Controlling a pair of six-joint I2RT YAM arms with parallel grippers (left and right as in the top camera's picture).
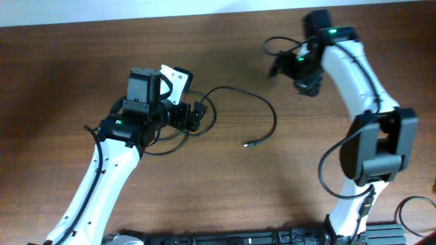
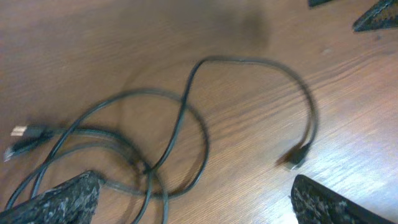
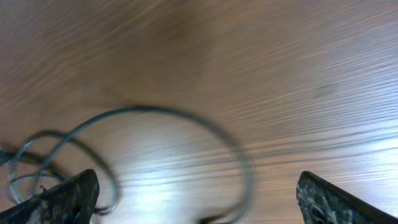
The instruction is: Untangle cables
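Left gripper [image 2: 196, 202] fingers [image 2: 62, 199] spread wide, nothing clamped, held well above the cables [image 2: 147, 167]. Right gripper [image 1: 291, 73] jaws apart too, empty, up by the table's [image 1: 225, 204] far edge and well apart from the knot. Cables lie left of centre. One long loop runs out to a plug [image 1: 249, 143] mid-table, with bare wood all round it. Count: two arms, three plug ends visible from the left wrist. Can't tell how many cords are in the knot.
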